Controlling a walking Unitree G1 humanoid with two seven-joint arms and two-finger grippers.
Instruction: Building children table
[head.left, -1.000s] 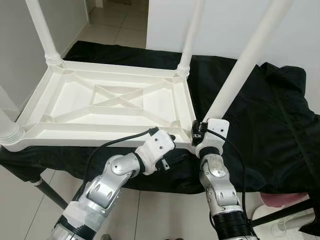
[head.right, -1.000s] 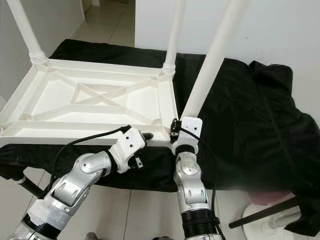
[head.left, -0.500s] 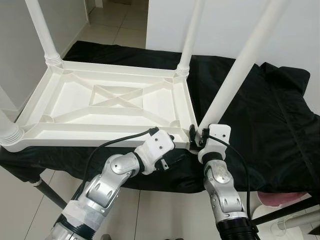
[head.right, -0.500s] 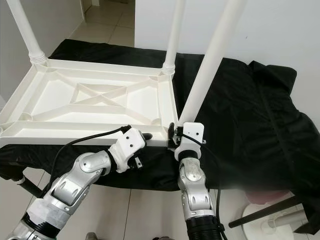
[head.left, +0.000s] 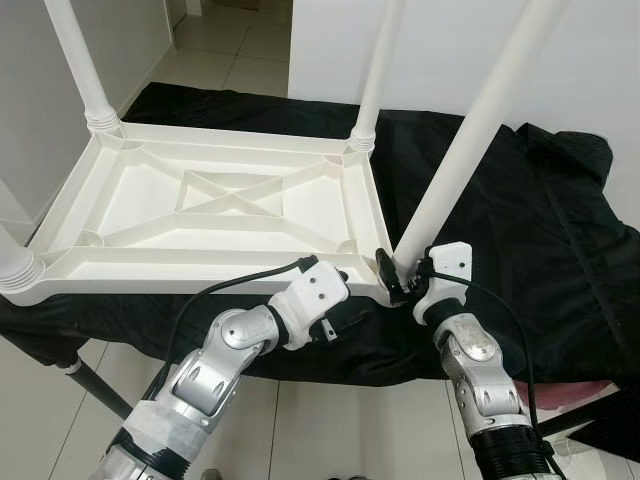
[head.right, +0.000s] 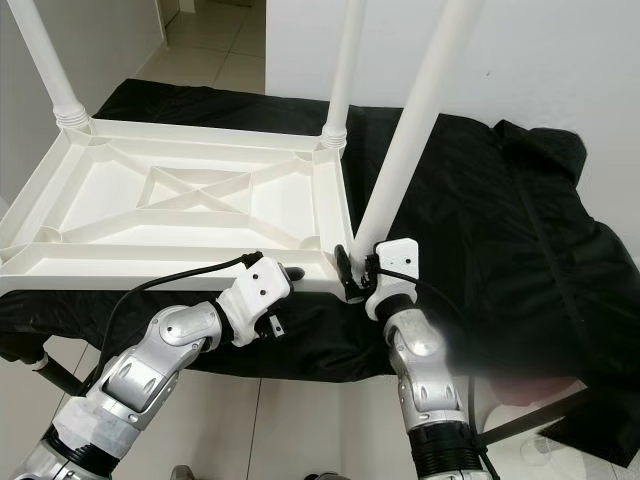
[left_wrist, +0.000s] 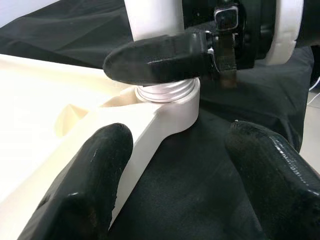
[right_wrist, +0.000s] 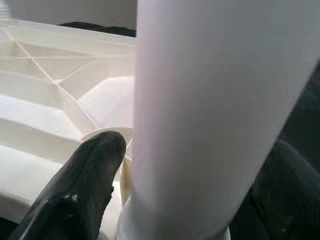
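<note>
A white plastic children's table (head.left: 200, 268) lies upside down on a black cloth (head.left: 520, 230), its legs pointing up. The near right leg (head.left: 470, 140) stands in the corner socket (left_wrist: 175, 102). My right gripper (head.left: 400, 275) is open around the base of this leg, one black finger (right_wrist: 82, 187) on each side. My left gripper (head.left: 340, 276) sits at the near rim just left of that corner. It is open, its fingers (left_wrist: 95, 175) spread apart either side of the rim edge. Three more legs stand at the far left (head.left: 78, 65), far right (head.left: 375, 70) and near left (head.left: 15, 265).
The black cloth drapes over a low support with dark legs (head.left: 100, 385). Tiled floor (head.left: 230, 45) lies beyond and below. A white wall (head.left: 600, 70) rises behind on the right, another on the left. Something pink (head.left: 600, 392) sits low at the right.
My right wrist has swung to the right around the leg's base, its fingers open, and the forearm now leans in from the right. The left arm has stayed put.
</note>
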